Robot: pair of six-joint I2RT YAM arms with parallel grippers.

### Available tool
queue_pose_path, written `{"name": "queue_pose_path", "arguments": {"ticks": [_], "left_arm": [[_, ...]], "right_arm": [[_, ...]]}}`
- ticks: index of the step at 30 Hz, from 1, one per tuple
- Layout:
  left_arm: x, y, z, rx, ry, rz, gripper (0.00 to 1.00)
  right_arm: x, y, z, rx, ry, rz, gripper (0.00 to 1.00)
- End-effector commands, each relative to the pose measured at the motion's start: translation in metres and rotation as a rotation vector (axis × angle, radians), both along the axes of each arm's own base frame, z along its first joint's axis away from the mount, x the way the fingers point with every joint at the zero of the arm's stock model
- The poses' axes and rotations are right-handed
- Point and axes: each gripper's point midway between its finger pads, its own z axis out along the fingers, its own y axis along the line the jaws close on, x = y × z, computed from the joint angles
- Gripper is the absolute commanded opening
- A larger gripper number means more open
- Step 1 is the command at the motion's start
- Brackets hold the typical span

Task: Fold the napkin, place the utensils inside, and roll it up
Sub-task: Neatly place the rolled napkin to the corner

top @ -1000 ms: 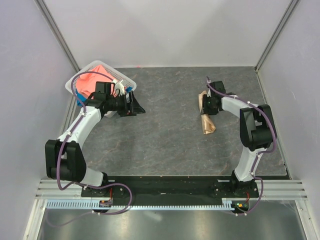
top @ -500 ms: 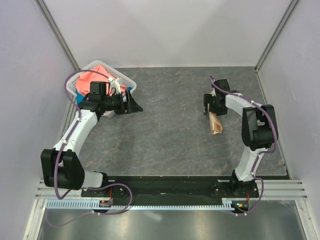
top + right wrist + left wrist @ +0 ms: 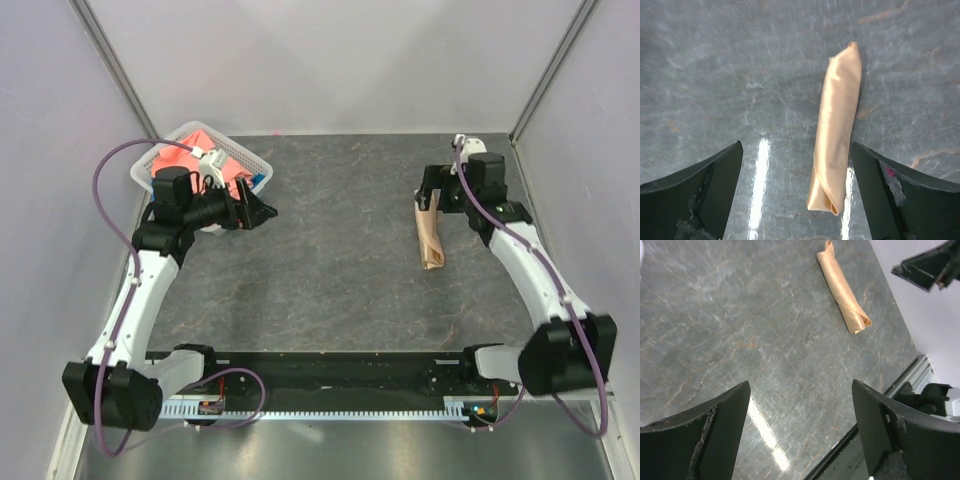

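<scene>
The napkin (image 3: 431, 237) lies on the grey table as a tight peach-gold roll, right of centre, also seen in the left wrist view (image 3: 844, 290). My right gripper (image 3: 428, 196) hovers open above its far end. In the right wrist view the napkin (image 3: 837, 135) lies below the spread jaws, nearer the right finger, touching neither. The right gripper (image 3: 796, 147) holds nothing. My left gripper (image 3: 262, 210) hangs open and empty over the table's left side, beside the basket, far from the roll; only bare table shows under the left gripper (image 3: 800, 390). The utensils are hidden.
A white basket (image 3: 143, 170) stands at the back left corner with a coral-pink cloth (image 3: 180, 158) and a bit of blue cloth (image 3: 259, 180) in it. Walls close the table on three sides. The black base rail (image 3: 330, 365) runs along the near edge.
My right gripper opened, let go of the rolled napkin and rose back from it as its arm swung outward. The roll now lies free. The left arm rose and its gripper turned a little.
</scene>
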Motion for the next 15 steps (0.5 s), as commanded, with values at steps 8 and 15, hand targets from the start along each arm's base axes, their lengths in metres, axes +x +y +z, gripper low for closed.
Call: {"name": "queue_pose_path", "arguments": {"ticks": [8, 15], "left_arm": [[-0.009, 0.028, 0.024, 0.081, -0.301, 0.14, 0.96], [-0.014, 0.027, 0.027, 0.084, -0.334, 0.124, 0.97]], "right_arm": [[-0.055, -0.005, 0.018, 0.075, -0.362, -0.015, 0.98], [-0.051, -0.002, 0.018, 0.084, -0.365, -0.01, 0.98]]}}
